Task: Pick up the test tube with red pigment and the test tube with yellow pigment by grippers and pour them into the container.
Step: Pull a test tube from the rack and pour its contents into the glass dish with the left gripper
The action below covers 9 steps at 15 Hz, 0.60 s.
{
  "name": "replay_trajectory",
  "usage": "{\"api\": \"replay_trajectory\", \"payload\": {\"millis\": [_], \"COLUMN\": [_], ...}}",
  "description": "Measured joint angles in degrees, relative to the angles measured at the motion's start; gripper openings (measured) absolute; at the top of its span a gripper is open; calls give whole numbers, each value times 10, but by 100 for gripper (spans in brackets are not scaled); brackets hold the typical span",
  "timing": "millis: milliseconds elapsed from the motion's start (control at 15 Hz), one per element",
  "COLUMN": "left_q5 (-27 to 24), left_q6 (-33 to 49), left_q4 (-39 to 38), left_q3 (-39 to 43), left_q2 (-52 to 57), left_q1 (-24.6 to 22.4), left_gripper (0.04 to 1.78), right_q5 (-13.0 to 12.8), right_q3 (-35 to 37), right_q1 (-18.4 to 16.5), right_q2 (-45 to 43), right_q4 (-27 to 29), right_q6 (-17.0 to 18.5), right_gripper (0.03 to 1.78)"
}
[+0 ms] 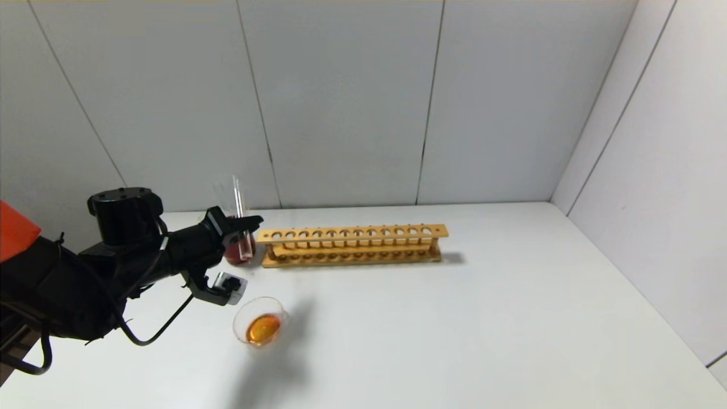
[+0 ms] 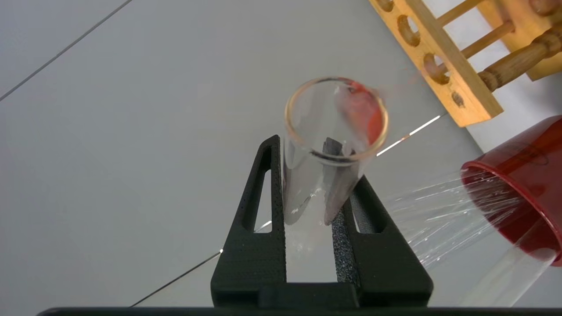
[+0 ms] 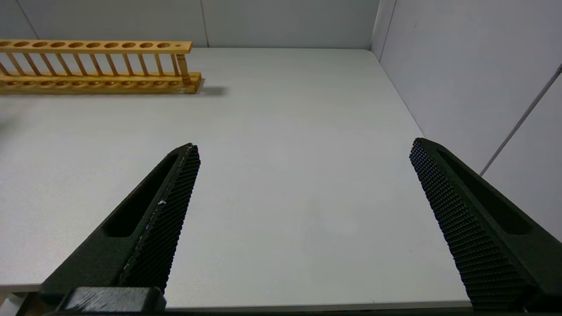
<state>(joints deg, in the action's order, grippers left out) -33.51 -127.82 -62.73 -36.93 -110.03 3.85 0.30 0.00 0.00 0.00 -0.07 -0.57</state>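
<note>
Upright, red-pigment tube in left pincer.

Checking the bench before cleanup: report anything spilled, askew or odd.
No spill shows. The wooden rack stands empty, and the left gripper holds a test tube by the red cup. The container holds orange liquid.

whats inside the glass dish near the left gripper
The container holds a pool of orange liquid at its bottom. The left gripper holds a tube behind it; the dark red cup's inside is hidden.
</note>
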Motion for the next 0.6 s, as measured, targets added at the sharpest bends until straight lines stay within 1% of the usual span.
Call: {"api": "replay_trajectory", "payload": {"millis": [200, 400, 600], "left_q5": [-4, 14, 65], "left_q6": [-2, 19, 79], "left_q4": [0, -4, -30], "left_q3": [-3, -3, -5], "left_q2": [3, 6, 13], "left_q1": [0, 0, -1], "left_gripper": [34, 34, 34], "right_q5": [0, 0, 0], "right_q3": [0, 0, 0], "right_q1": [0, 0, 0], "right_q2": [0, 0, 0], "right_q4": [0, 0, 0], "right_q6": [0, 0, 0], "right_gripper": [175, 175, 175]}}
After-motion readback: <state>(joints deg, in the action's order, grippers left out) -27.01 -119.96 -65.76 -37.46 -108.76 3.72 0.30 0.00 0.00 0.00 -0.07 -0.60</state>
